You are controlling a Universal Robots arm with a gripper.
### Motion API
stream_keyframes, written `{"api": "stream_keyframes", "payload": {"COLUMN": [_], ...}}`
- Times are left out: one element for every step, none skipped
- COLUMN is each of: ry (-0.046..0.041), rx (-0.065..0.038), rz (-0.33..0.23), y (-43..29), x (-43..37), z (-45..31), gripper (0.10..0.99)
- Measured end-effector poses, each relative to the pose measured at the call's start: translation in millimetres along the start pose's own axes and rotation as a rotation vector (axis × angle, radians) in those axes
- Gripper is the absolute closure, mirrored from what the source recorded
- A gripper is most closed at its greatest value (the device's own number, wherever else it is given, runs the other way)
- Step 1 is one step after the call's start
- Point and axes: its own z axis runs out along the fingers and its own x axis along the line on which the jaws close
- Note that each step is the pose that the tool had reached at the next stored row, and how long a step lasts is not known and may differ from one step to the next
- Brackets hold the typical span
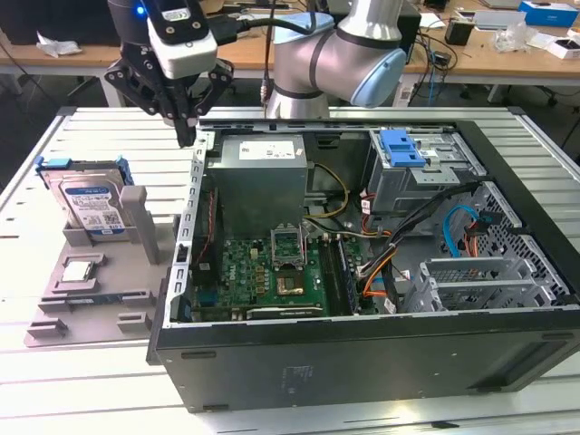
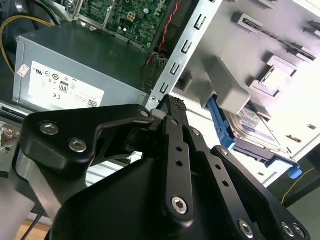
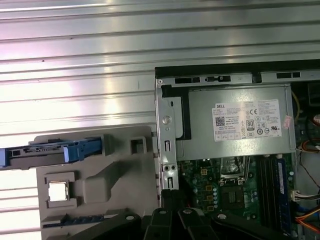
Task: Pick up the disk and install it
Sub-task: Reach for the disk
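Fingers pinched narrow and empty, the gripper [image 1: 187,131] hung upper left in the exterior view, close over the case wall [image 1: 193,208], and could have clipped that edge heading for the disk [image 1: 91,207] standing in the grey holder [image 1: 136,222] at the exterior view's left.

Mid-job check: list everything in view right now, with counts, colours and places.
disk: one, silver with blue rails, standing on edge in the fixture
processor chip: one, silver, flat in the fixture
fixture: one, grey, on the table at the exterior view's left of the case
computer case: one, black, open, on the table
power supply: one, grey, inside the case
motherboard: one, green, inside the case
drive cage: one, grey with blue latch, inside the case
table: one, silver slats
arm: one, silver and pale blue
pincer: one, black, shut, empty, above the case wall nearest the disk
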Motion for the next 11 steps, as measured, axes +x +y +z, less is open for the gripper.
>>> {"api": "stream_keyframes", "payload": {"ry": [0.0,0.0,0.0,0.0,0.0,0.0,0.0001,0.0,0.0,0.0,0.0], "rx": [0.0,0.0,0.0,0.0,0.0,0.0,0.0,0.0,0.0,0.0,0.0], "rz": [0.0,0.0,0.0,0.0,0.0,0.0,0.0,0.0,0.0,0.0,0.0], "y": [-0.1,-0.2,-0.3,-0.3,-0.3,-0.4,-0.5,-0.5,-0.5,-0.6,-0.7], "x": [1.9,2.9,4.0,4.8,5.1,5.7,6.4,7.4,7.7,8.3,9.2], "z": [0.0,-0.1,-0.1,-0.1,-0.1,-0.2,-0.2,-0.2,-0.2,-0.2,-0.3], "gripper": [0.98,0.98,0.98,0.98,0.98,0.98,0.98,0.98,0.98,0.98,0.98]}}
